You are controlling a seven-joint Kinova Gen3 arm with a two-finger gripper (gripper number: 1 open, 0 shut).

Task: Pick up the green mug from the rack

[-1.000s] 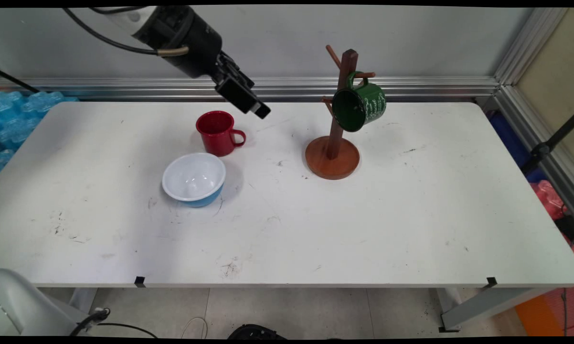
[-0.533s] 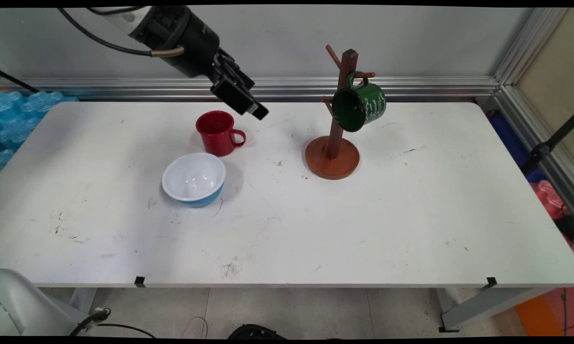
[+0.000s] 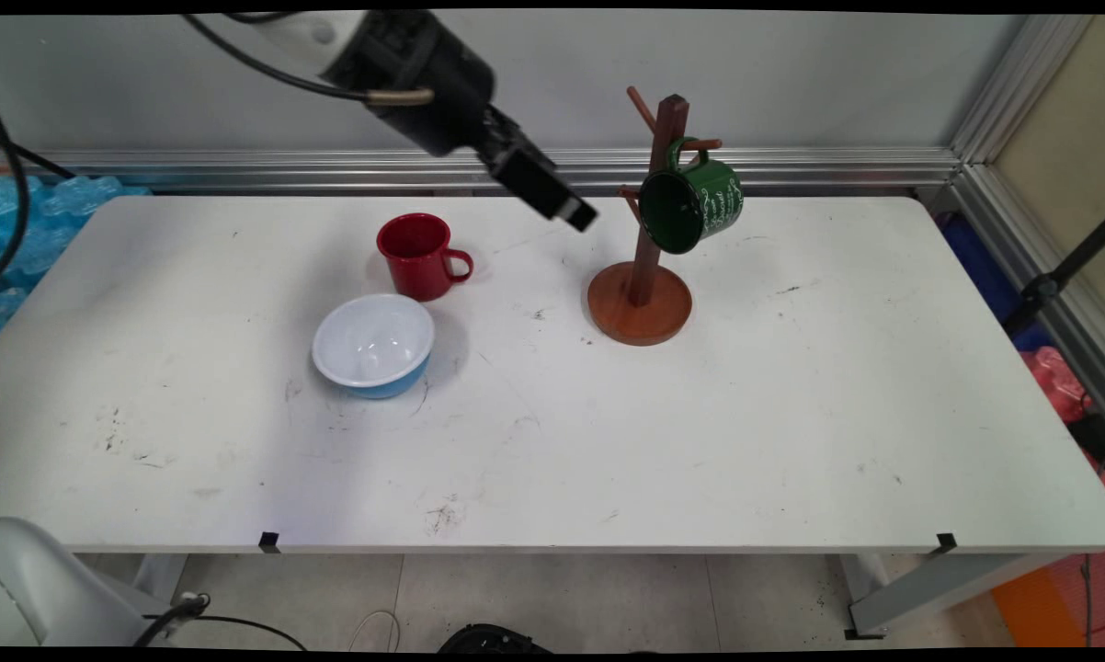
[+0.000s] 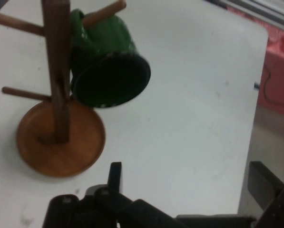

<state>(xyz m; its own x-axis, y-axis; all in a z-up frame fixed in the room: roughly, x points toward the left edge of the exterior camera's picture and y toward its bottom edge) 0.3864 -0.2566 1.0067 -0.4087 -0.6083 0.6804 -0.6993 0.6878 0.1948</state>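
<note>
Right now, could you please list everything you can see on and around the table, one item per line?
table: one, white, fills the middle of the main view.
mug tree: one, brown wood with a round base, right of centre at the back.
green mug: one, dark green with white lettering, hangs tilted by its handle on a peg of the mug tree.
red mug: one, red, upright, left of centre at the back.
bowl: one, white inside and blue outside, just in front of the red mug.
end effector: one, black, open and empty, in the air left of the mug tree, touching nothing.
</note>
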